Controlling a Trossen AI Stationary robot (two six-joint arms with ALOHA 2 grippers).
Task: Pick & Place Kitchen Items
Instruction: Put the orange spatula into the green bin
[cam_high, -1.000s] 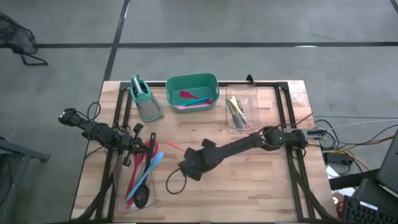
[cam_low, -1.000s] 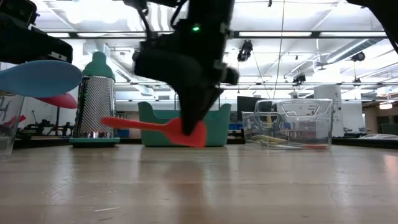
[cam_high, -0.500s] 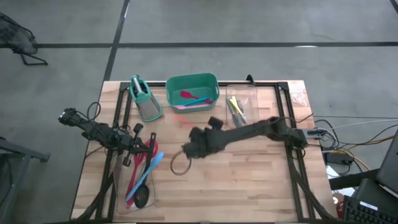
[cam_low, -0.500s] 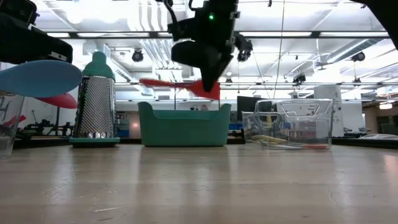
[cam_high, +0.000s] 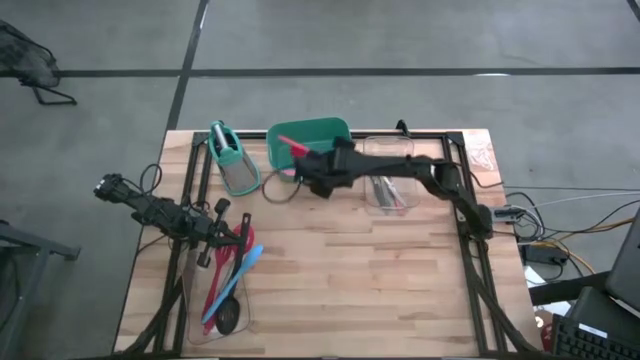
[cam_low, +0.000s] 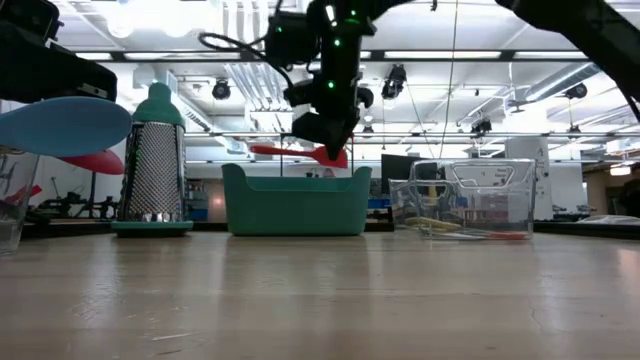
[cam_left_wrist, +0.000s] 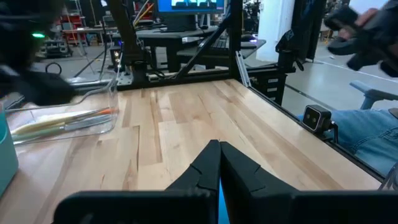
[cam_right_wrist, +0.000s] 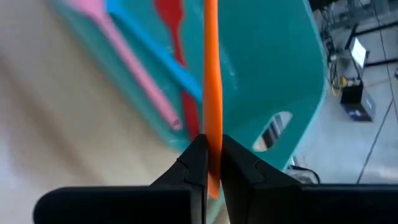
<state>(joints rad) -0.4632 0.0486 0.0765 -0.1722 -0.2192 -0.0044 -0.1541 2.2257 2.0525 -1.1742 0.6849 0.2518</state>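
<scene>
Right claw (cam_high: 312, 172), above the green tub (cam_high: 340, 130) at the far side of the counter (cam_high: 400, 270): pinching an orange-red spatula (cam_high: 291, 147) by its blade end, handle jutting out level over the tub's open top (seen clear of the rim in the low view (cam_low: 290, 151)). Fingers (cam_right_wrist: 194, 163) pressed against both flat faces of the utensil (cam_right_wrist: 211, 81) in the right wrist view.

Inside the tub, below the held spatula: a pink utensil (cam_right_wrist: 127, 53), a blue utensil (cam_right_wrist: 163, 57) and a red utensil (cam_right_wrist: 176, 50), lying side by side on the bottom.

Left claw (cam_high: 228, 232), near the counter's left edge, over a clear bin (cam_high: 198, 320): pressed together, fingers (cam_left_wrist: 208, 165) meeting in a point with nothing plainly between them (a sliver of blue showing just below their tips). In that bin: a red spatula (cam_high: 216, 290), a blue spatula (cam_high: 240, 270) and a black ladle (cam_high: 228, 320), the ladle's handle leaning up toward the claw.

Grater (cam_high: 234, 160) with teal handle: upright, just left of the tub. Second clear bin (cam_high: 395, 150): just right of the tub, holding yellow-handled tools (cam_high: 380, 180), partly covered by the right arm.
</scene>
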